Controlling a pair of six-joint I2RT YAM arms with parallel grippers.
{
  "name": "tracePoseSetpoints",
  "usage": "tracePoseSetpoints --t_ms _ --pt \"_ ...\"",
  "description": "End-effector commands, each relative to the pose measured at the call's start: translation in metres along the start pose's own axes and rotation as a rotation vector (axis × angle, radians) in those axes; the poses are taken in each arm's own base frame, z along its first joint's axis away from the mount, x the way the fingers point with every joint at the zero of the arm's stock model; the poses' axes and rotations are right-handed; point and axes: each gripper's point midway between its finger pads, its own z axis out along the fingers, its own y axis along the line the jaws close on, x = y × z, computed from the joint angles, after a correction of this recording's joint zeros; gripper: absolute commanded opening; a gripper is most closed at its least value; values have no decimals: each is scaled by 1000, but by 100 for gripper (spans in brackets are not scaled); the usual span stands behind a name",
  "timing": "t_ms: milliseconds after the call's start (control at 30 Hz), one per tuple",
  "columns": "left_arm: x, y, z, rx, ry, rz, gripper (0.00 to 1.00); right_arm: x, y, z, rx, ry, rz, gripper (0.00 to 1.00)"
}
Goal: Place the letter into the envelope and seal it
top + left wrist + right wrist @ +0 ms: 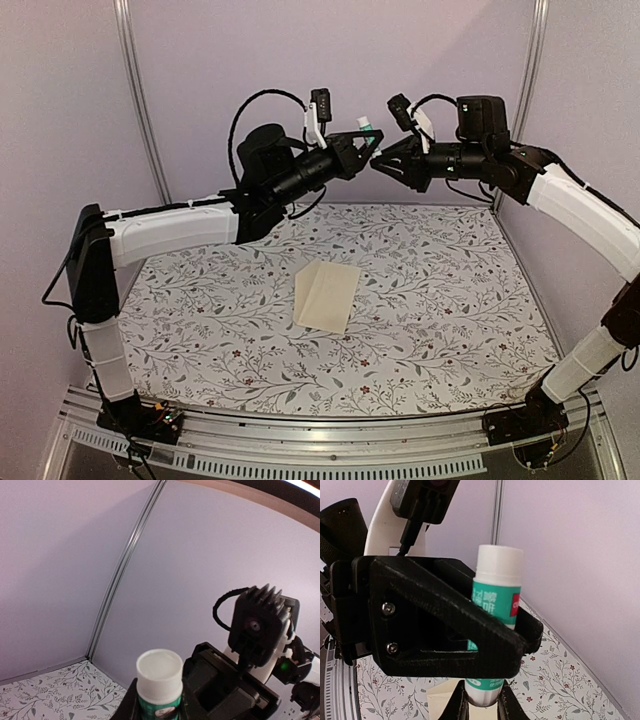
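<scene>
Envelope point(327, 296): one, plain cream. You find it flat on the floral table point(450, 300), about mid-surface and turned slightly askew, with faint lengthwise lines across its face. Nothing touches it, and both arms are well above it. A corner of it also shows low in your right wrist view, behind the fingers.

Glue stick point(366, 124): one, with a green printed body and a white cap. You see it held upright in the air over the far side of the table, cap uppermost, between the two meeting arms.

Left gripper point(368, 152): raised and reaching right, clenched around the middle of the glue stick. In your left wrist view the white cap rises between its black fingers.

Right gripper point(385, 163): raised and reaching left, tip to tip with the left one. In your right wrist view its two fingers point(461, 704) press on either side of the stick's lower end, just under the left gripper's black frame.

Backdrop: lilac walls point(60, 100) with metal corner posts point(140, 100).
</scene>
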Motion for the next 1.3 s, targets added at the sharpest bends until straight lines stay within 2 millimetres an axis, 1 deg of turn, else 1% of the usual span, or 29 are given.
tracePoseSetpoints --t_ms 0,67,100,167,233,267,333,367,400,467,500,533,567,633,667,700,733,767,800,833,867,933,967,1033,1100,1267 --pt "-11 -20 -6 60 -18 23 0 -21 9 -2 -56 -55 11 14" --pt "-7 -20 -7 70 -6 31 0 -28 21 -6 -153 -83 24 12" --pt "-5 -21 -7 82 0 35 0 -33 31 -12 -242 -109 27 12" --pt "0 -22 -9 123 19 36 0 -41 51 -31 -458 -163 51 12" --pt "0 -27 -13 213 39 44 0 -42 64 -47 -659 -201 81 14" --pt "3 -32 -17 280 69 46 0 -40 70 -54 -766 -186 154 14" --pt "4 -35 -25 383 101 40 0 -30 75 -61 -881 -173 193 14" --pt "6 -31 -27 412 118 26 0 -27 80 -67 -925 -168 180 13" --pt "7 -31 -29 443 134 15 0 -25 79 -69 -938 -130 250 13" --pt "7 -29 -29 464 153 7 0 -23 77 -69 -939 -109 289 15" --pt "7 -29 -28 460 153 14 0 -22 74 -68 -934 -109 294 17" --pt "5 -29 -27 452 151 22 0 -21 72 -66 -924 -111 299 22" --pt "4 -27 -25 435 148 25 0 -20 68 -64 -904 -116 311 29" --pt "-1 -23 -22 385 121 37 0 -17 58 -60 -848 -121 358 38" --pt "-7 -20 -21 343 94 43 0 -15 48 -57 -798 -115 407 45" --pt "-11 -15 -20 292 68 48 0 -11 39 -52 -734 -108 452 48" --pt "-16 -9 -19 233 38 53 0 -4 31 -46 -653 -101 453 50" --pt "-21 -6 -19 181 11 57 0 1 23 -39 -545 -79 460 51" --pt "-25 -2 -19 134 -9 58 0 9 14 -32 -429 -61 395 51" --pt "-26 2 -18 91 -20 58 0 16 6 -26 -311 -43 293 51" --pt "-29 5 -18 58 -33 60 0 25 -4 -20 -191 -9 241 51" --pt "-30 7 -17 5 -53 56 0 31 -17 -20 -47 23 140 51" --pt "-30 9 -16 -18 -62 52 0 31 -23 -22 2 27 94 51" --pt "-30 11 -15 -58 -78 40 0 28 -27 -22 57 34 55 51" --pt "-27 9 -13 -65 -84 36 0 25 -25 -17 62 43 24 51" --pt "-21 -2 -8 -38 -83 25 0 7 -9 -8 41 9 -32 50"
